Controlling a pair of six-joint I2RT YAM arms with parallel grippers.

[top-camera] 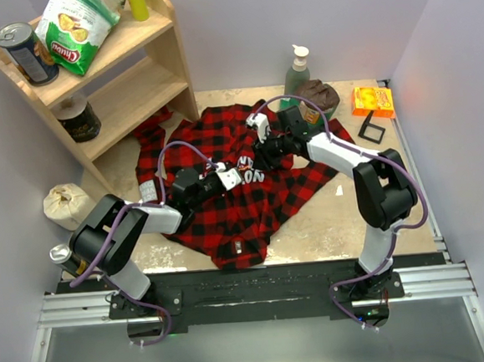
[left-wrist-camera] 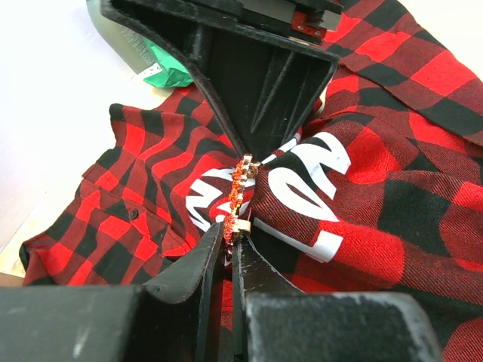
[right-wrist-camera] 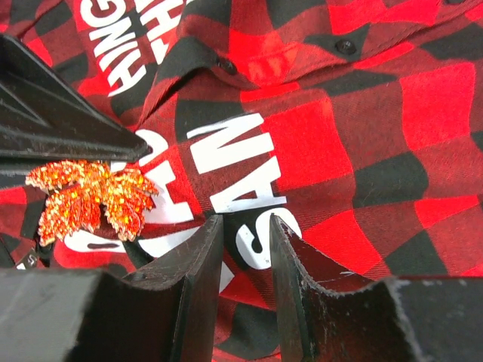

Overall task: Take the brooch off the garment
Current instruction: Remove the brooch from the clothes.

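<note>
Wooden shelf unit [top-camera: 138, 80], rear left of counter [top-camera: 329, 224]: tin can [top-camera: 24, 52], green chip bag [top-camera: 75, 26], yellow bottle [top-camera: 137, 3], dark jar [top-camera: 80, 120]. Rear right: pump bottle [top-camera: 296, 69], brown cloth lump [top-camera: 319, 96], orange packet [top-camera: 372, 101], black square frame [top-camera: 371, 128]. Left edge: pale sack [top-camera: 66, 205].

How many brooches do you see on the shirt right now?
1. An orange leaf-shaped brooch sits on the shirt's white lettering, at the left gripper's tip. Folds may hide others.
</note>
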